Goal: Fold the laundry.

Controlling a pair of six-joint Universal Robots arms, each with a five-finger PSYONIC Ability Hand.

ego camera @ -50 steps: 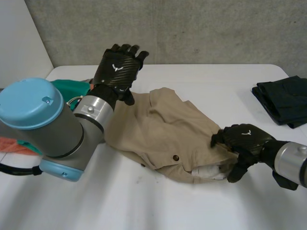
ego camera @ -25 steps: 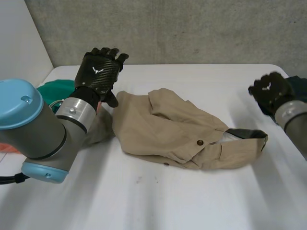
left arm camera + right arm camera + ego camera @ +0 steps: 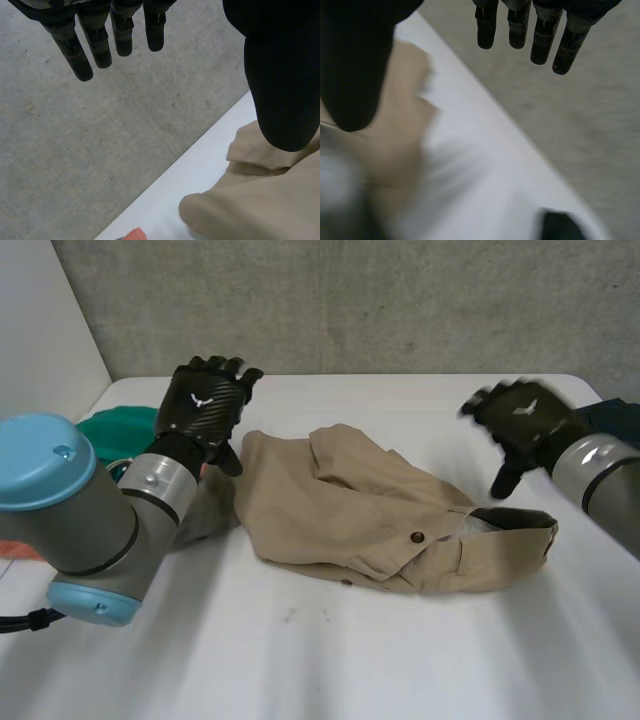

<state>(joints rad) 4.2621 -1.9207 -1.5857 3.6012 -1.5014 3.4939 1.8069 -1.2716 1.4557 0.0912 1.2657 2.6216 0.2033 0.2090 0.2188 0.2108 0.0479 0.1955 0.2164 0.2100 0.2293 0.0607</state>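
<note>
A tan pair of trousers (image 3: pixel 350 505) lies bunched in the middle of the white table (image 3: pixel 300 650), its buttoned waistband (image 3: pixel 500 535) turned toward the right. My left hand (image 3: pixel 205 405) hovers above the garment's left end, fingers (image 3: pixel 85 50) straight and apart from the thumb (image 3: pixel 280 90), holding nothing; the tan cloth (image 3: pixel 260 200) lies below it. My right hand (image 3: pixel 520 420) is raised over the table just beyond the waistband, open and empty, fingers (image 3: pixel 520 30) straight, with the tan cloth (image 3: pixel 395 135) under its thumb.
A dark folded garment (image 3: pixel 615 420) lies at the table's right edge, also seen as a dark patch (image 3: pixel 560 225). Green cloth (image 3: pixel 115 430) and an orange cloth (image 3: pixel 20 545) sit at the left behind my left arm. A concrete wall stands behind the table.
My right hand let go of the waistband, swung up to the right and now comes back toward the trousers, open. The trousers were spread out to the right. My left hand shifted left.
</note>
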